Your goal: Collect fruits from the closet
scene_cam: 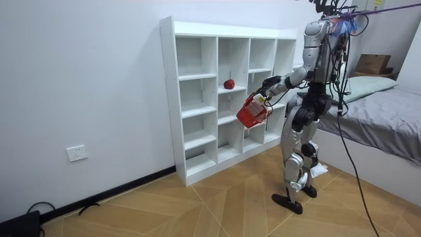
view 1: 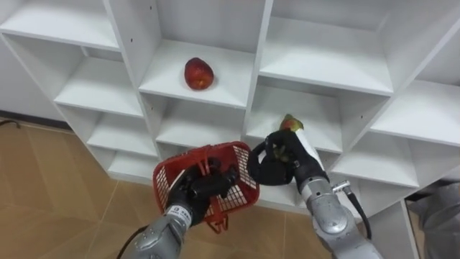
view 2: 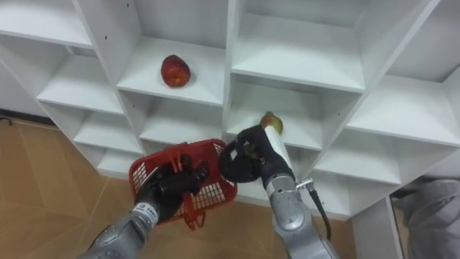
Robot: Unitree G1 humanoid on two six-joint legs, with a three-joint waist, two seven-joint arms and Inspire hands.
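Note:
A red fruit (view 1: 198,73) lies on a middle shelf of the white shelf unit (view 1: 327,65). My left hand (view 1: 201,188) is shut on the handle of a red mesh basket (view 1: 233,162), held in front of the lower shelves. Just right of the basket, my right hand (view 1: 277,169) is shut just in front of a green-and-red fruit (view 1: 291,124) at the front edge of the shelf one compartment right and lower. In the room view I stand upright facing the unit (scene_cam: 191,76), with the basket (scene_cam: 251,112) held out in front of it.
The unit's other compartments hold nothing. Wooden floor (view 1: 43,187) lies below and to the left. A bed with grey bedding (scene_cam: 388,112) stands behind me, with a cardboard box (scene_cam: 371,64) by the wall.

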